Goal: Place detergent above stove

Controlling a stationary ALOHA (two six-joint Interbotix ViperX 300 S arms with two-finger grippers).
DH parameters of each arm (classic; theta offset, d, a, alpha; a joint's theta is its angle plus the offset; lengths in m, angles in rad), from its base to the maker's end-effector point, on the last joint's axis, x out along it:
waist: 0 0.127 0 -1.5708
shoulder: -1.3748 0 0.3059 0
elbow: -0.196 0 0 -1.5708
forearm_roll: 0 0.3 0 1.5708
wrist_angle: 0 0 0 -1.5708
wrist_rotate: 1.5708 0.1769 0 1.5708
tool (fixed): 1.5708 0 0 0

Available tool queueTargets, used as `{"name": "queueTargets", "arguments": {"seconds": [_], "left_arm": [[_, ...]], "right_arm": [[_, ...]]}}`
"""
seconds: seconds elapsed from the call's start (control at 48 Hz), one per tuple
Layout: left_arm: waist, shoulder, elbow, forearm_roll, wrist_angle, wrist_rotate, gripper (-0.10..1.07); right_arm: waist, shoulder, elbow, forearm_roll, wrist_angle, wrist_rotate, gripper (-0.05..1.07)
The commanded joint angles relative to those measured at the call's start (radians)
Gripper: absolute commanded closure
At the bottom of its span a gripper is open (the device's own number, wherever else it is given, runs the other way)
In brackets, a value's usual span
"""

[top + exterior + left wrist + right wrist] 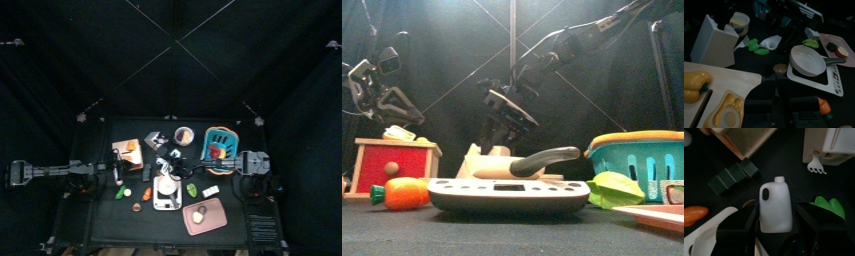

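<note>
You can see the detergent (776, 208), a small white bottle with a handle hole and a little cap, lying flat on the black table (120, 228) near the middle, a bit toward the back edge. In your right wrist view the right gripper (776, 228) sits low over it with one black jaw on each side of the bottle's lower half. The jaws are open about as wide as the bottle, and you cannot tell if they press on it. From above, the right arm reaches in from the right edge and across the middle to the bottle (163, 167). The stove (166, 193) is a flat grey slab just beside the bottle, toward the front edge, and a cream pan (808, 59) with a dark handle sits on top of it. A green leafy toy (833, 206) lies close by the bottle, and a white fork (817, 164) and dark green blocks (732, 175) are near its cap end. The left gripper (784, 102) hangs near the left edge, by a wooden box (721, 95) with a yellow pepper (696, 84) and a cut half of one on it. Its jaws are dark, and you cannot tell how far apart they are. A blue basket (221, 145) sits toward the back right corner, and a pink tray (203, 214) sits near the front edge.
</note>
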Motion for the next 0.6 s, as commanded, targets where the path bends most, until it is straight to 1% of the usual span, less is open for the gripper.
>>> {"name": "queueTargets", "arguments": {"seconds": [0.0, 0.146, 0.25, 0.458, 0.583], "left_arm": [[0.003, 0.002, -0.012, 0.003, -0.005, 0.002, 0.48], [0.002, 0.002, -0.012, 0.003, -0.005, 0.002, 0.48], [0.002, 0.002, -0.012, 0.003, -0.005, 0.002, 0.48], [0.002, 0.002, -0.012, 0.002, -0.005, 0.002, 0.48], [0.002, 0.002, -0.012, 0.002, -0.005, 0.002, 0.48]], "right_arm": [[-0.011, 0.000, -0.018, -0.014, -0.009, -0.002, 0.39], [-0.021, 0.017, -0.023, -0.040, -0.011, 0.009, 0.37], [-0.028, 0.021, -0.031, -0.049, -0.011, 0.009, 0.31], [-0.031, 0.025, -0.029, -0.049, -0.011, 0.009, 0.15], [-0.032, 0.023, -0.031, -0.049, -0.011, 0.009, 0.11]]}}
